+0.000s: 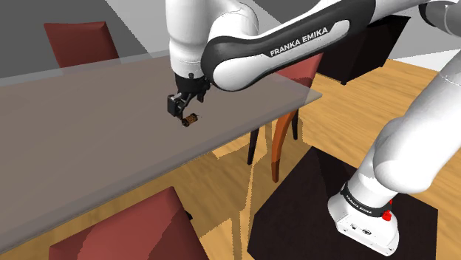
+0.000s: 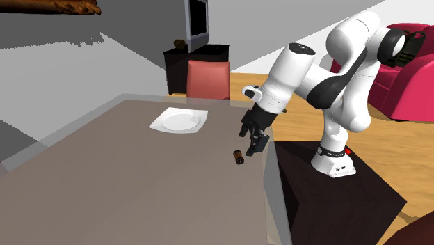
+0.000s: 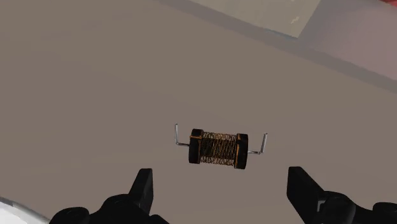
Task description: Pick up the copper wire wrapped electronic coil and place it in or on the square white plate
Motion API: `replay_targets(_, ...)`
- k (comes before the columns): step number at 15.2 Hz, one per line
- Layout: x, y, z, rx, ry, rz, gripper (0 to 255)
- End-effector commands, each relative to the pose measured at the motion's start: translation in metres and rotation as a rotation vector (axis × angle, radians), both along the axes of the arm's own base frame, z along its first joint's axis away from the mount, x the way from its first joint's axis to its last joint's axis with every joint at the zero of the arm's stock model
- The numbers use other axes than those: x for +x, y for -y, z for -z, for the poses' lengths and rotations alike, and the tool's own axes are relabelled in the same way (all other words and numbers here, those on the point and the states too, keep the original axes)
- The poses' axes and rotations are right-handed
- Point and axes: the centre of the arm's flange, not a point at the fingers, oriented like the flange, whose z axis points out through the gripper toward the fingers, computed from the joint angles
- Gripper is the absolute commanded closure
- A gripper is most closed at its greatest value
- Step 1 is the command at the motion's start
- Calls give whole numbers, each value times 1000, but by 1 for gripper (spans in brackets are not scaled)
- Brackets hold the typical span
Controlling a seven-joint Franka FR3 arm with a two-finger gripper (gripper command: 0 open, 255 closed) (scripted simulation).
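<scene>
One small coil wound in copper-coloured wire with dark end caps (image 3: 218, 149) lies on its side on the single grey-brown table (image 2: 139, 188), a thin bent metal lead sticking out of each end. One all-black two-finger gripper (image 3: 222, 175) hangs just above it with its fingers spread wide. The coil sits just beyond the fingertips in the gap between them, touched by neither. One square white plate (image 2: 179, 121) rests well apart from the coil, nearer the table's far end in the second exterior view. The shoulder view shows three red chairs (image 1: 80, 40). The white arm (image 1: 244, 59) reads "FRANKA EMIKA"
</scene>
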Motion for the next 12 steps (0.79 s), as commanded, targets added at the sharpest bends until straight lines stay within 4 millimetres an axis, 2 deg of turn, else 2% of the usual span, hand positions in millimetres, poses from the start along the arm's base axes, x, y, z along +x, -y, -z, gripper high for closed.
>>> replay_targets(1, 3, -11, 7, -7, 11, -9, 0)
replay_targets(8, 17, -6, 44, -7, 11, -9, 0)
replay_targets(12, 17, -6, 44, -7, 11, -9, 0)
